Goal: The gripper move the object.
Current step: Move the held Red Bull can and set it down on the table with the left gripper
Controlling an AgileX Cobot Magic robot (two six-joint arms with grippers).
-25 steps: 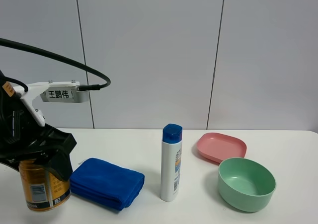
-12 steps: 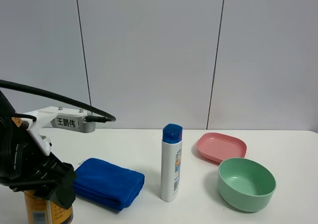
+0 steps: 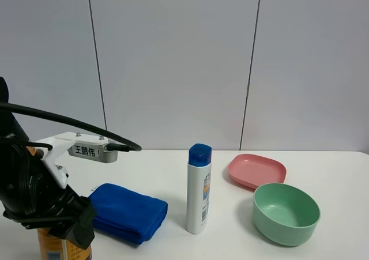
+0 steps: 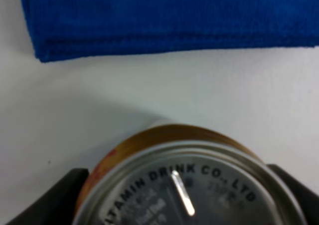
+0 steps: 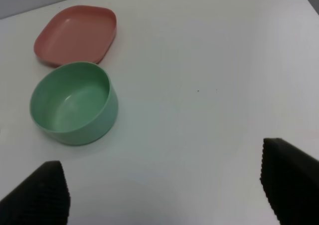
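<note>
Two arms are in play, but only the left hand (image 3: 66, 230) has anything in it. Its black fingers (image 4: 47, 202) sit clamped on either side of the golden-orange drink can (image 4: 192, 185), one on each flank just below the silver pull-tab top. The can stands upright, its long axis vertical and running straight down from the hand, so the hand is directly above it rather than beside it.

We find the can at the near left corner of the worktop (image 3: 173, 170), low at the edge of the high view. Its base is cut off there, so we cannot tell whether it rests on the surface or hangs just above it.

The folded blue cloth (image 3: 124, 212) lies just beside the can, on the side towards the white bottle (image 3: 198, 191). We judge that any sideways carry in that direction would have to clear the cloth first, and then the taller bottle.

The right hand (image 5: 164, 190) is spread apart and empty (it does not show in the high view at all). It hangs over bare worktop near the green bowl (image 5: 72, 103) and the pink tray (image 5: 77, 33), well apart from the can. The left arm is plainly the nearer one for this move.
</note>
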